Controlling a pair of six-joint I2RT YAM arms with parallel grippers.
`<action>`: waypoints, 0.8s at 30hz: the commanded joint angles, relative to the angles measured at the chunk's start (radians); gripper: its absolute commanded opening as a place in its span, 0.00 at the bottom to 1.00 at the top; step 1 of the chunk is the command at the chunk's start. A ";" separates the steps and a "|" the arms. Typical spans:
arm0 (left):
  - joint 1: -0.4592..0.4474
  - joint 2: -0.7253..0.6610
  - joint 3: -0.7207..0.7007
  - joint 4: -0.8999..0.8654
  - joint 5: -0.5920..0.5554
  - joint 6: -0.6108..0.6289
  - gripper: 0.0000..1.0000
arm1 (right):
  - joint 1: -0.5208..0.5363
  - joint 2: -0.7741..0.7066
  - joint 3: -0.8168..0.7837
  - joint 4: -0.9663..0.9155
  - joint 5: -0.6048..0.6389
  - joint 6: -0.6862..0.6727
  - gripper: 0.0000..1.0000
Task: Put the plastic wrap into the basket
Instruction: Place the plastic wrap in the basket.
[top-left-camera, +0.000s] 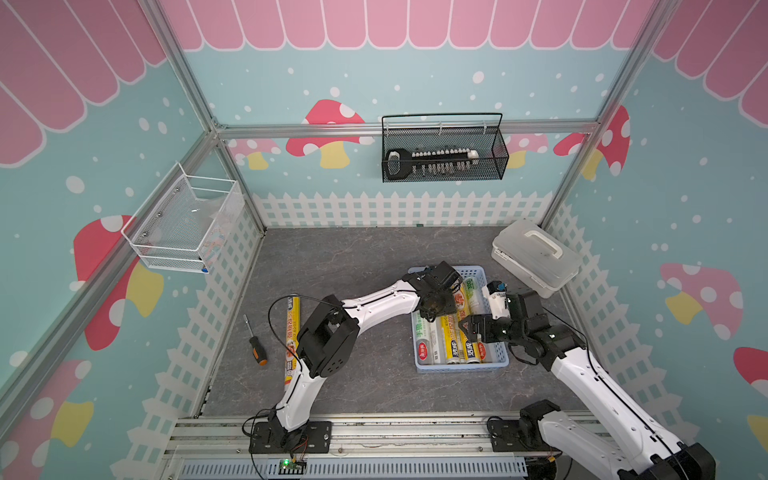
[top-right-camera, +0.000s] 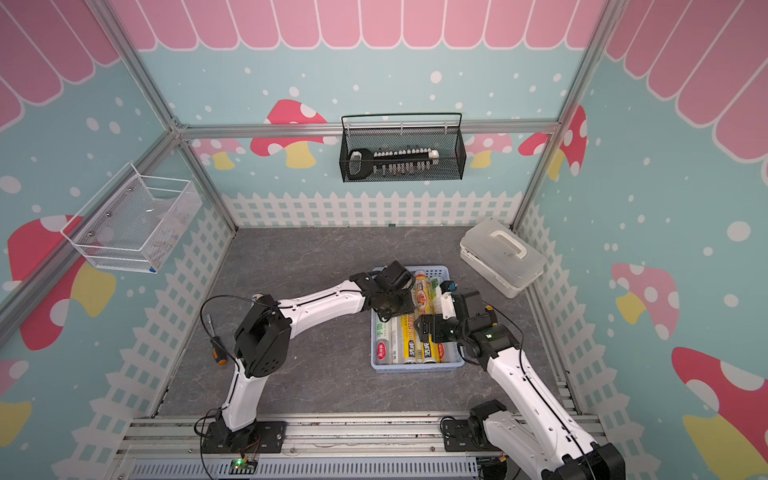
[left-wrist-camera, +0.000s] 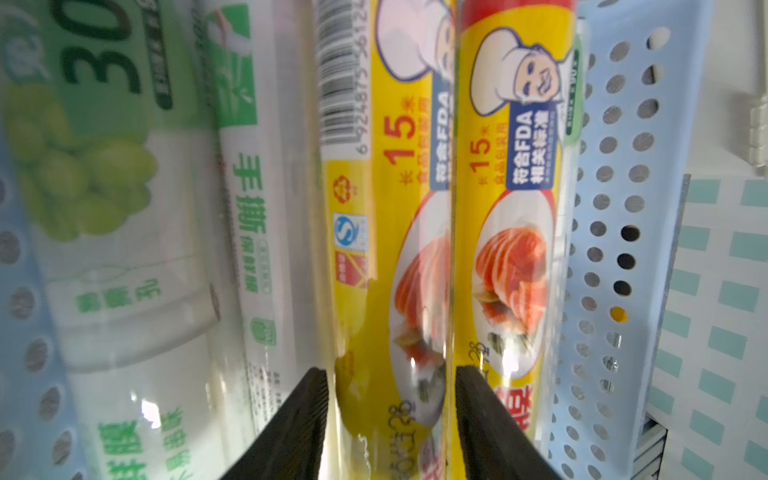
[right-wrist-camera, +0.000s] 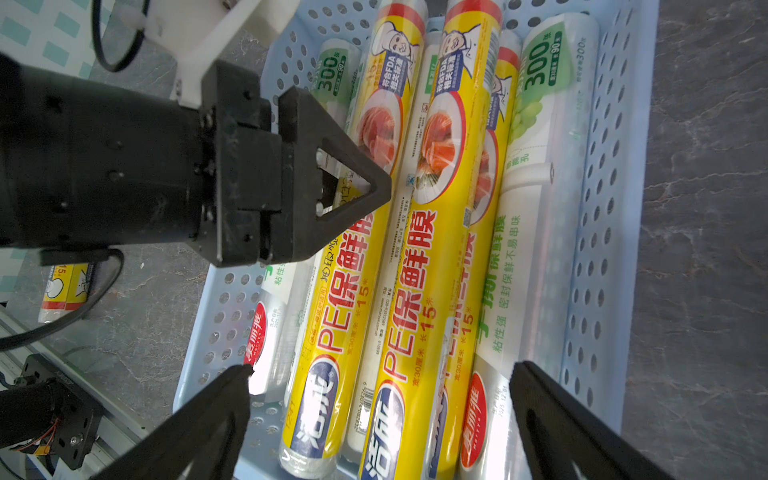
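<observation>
Plastic wrap (right-wrist-camera: 415, 266): rolls packed nearly wall to wall in the basket (right-wrist-camera: 598, 208), long axes along its length. Lower layer is half hidden, so the count is unclear. Stray roll (top-left-camera: 292, 328): on the table, same heading, partly behind the left arm. Left gripper (left-wrist-camera: 392, 374): fingers flank a yellow roll; grip unclear. Right gripper (right-wrist-camera: 382, 368): jaws wide apart, holding nothing.

stray roll (top-left-camera: 292, 316): partly behind left arm (top-left-camera: 374, 301) | basket (top-left-camera: 461, 366): far end covered

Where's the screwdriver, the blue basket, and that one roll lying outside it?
screwdriver (top-left-camera: 257, 351): in a top view, on its orange-and-black handle.
blue basket (top-left-camera: 461, 367): in a top view, on its near rim.
stray roll (top-left-camera: 293, 320): in a top view, on its yellow sleeve.
</observation>
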 joint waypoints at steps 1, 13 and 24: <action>0.005 -0.043 -0.002 -0.017 -0.012 0.000 0.55 | -0.005 -0.012 0.010 0.009 -0.023 -0.010 1.00; 0.070 -0.448 -0.339 -0.012 -0.365 0.122 0.60 | 0.048 0.033 0.059 0.233 -0.276 0.046 1.00; 0.441 -0.884 -0.851 -0.014 -0.395 0.144 0.72 | 0.380 0.400 0.325 0.235 -0.142 -0.048 1.00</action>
